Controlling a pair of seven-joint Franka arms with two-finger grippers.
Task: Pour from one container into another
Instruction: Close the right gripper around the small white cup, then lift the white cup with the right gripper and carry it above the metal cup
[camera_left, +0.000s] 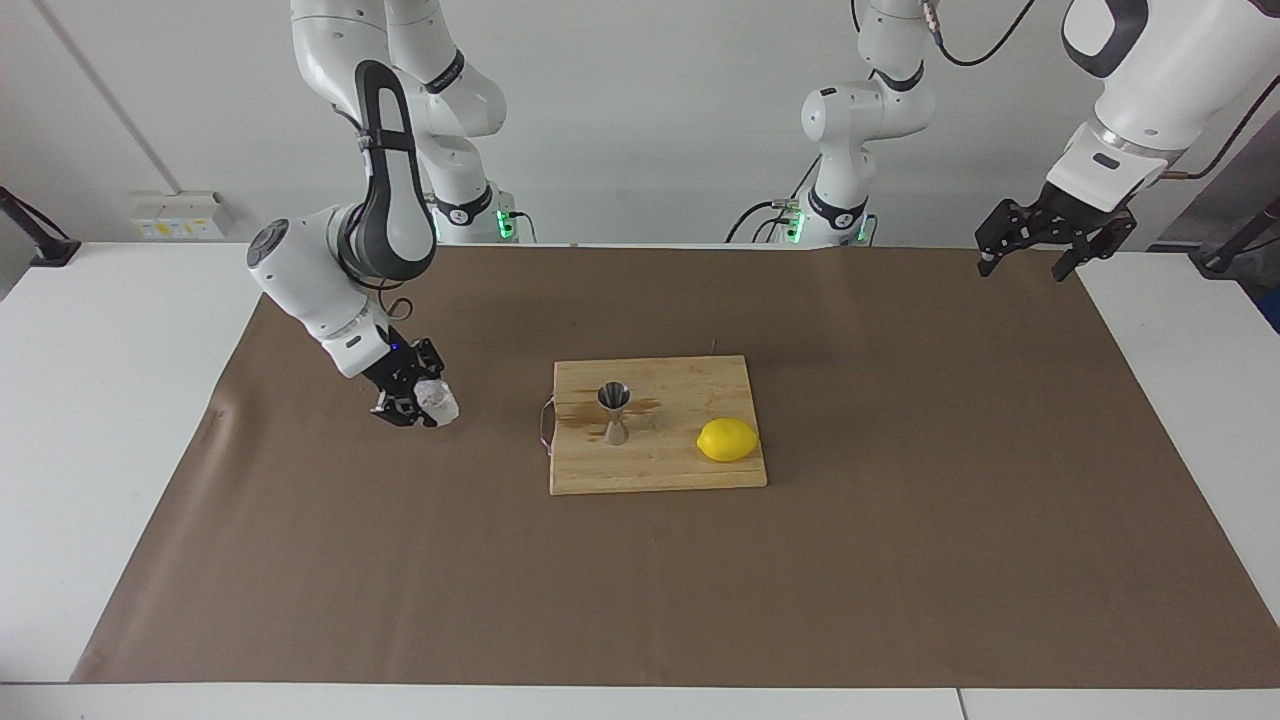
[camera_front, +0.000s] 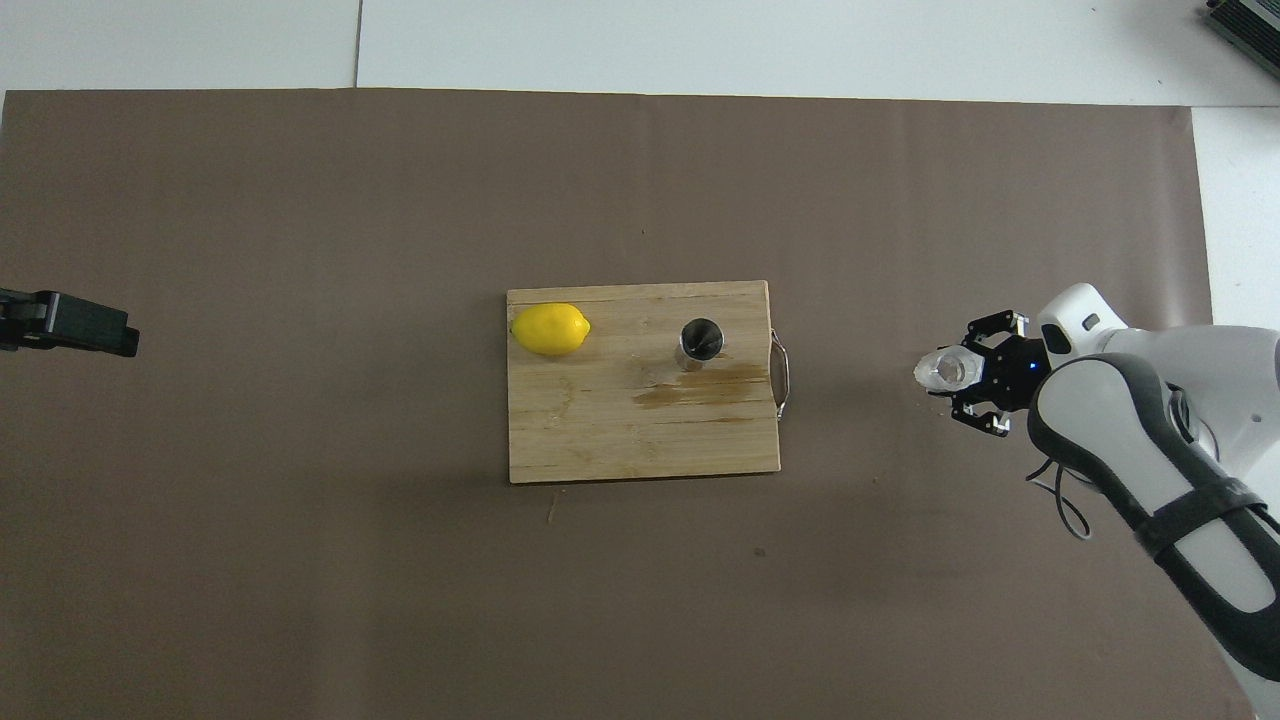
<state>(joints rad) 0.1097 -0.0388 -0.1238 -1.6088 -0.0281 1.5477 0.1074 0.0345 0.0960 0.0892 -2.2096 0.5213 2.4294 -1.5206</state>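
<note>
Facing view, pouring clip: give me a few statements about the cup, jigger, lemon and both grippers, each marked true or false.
1. The right gripper is shut on the clear cup. True.
2. The jigger lies on its side. False: it stands upright on the cutting board.
3. The lemon is on the board. True.
4. The left gripper holds the lemon. False: it is open, holding nothing, up over the left arm's end of the table.
5. The cup is over the jigger. False: it is over the brown mat.

Clear crinkly cup (camera_left: 437, 401) hangs tilted over the mat; steel jigger (camera_left: 614, 411) stands upright on the board (camera_left: 660, 470).
</note>
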